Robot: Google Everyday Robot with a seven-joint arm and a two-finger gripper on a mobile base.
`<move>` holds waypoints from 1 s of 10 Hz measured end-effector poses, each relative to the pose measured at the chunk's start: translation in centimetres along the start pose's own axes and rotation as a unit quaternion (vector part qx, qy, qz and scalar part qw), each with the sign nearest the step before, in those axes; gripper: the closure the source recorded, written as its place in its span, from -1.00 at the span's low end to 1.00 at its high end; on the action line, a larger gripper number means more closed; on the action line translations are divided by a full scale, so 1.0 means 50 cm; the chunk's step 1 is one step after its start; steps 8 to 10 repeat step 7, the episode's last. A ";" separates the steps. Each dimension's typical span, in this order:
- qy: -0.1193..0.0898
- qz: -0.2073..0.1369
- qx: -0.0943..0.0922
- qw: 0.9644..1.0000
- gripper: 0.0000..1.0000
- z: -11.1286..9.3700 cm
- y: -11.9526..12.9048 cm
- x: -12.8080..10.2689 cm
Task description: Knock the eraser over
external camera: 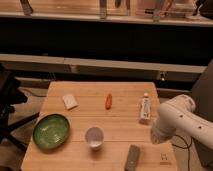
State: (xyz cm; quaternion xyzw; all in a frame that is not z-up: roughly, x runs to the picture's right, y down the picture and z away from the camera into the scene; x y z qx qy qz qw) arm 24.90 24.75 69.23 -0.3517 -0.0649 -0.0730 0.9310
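You're looking at a light wooden slatted table [100, 117] against a dark panelled wall [100, 37] crossed by a pale horizontal ledge [100, 65] — dim, warm light throughout. At your far left stands a black piece of furniture [9, 97].

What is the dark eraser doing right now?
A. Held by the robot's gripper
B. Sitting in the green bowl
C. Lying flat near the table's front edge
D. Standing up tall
C: the eraser lies flat near the table front edge, left of the gripper, which is not holding it.
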 end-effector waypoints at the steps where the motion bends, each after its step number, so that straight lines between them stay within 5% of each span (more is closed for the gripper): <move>1: -0.004 0.001 0.000 1.000 0.96 -0.001 -0.003 0.008; 5: -0.014 0.002 -0.005 1.000 0.96 0.004 0.042 0.023; 10: -0.023 -0.001 -0.007 1.000 0.96 0.007 0.035 0.018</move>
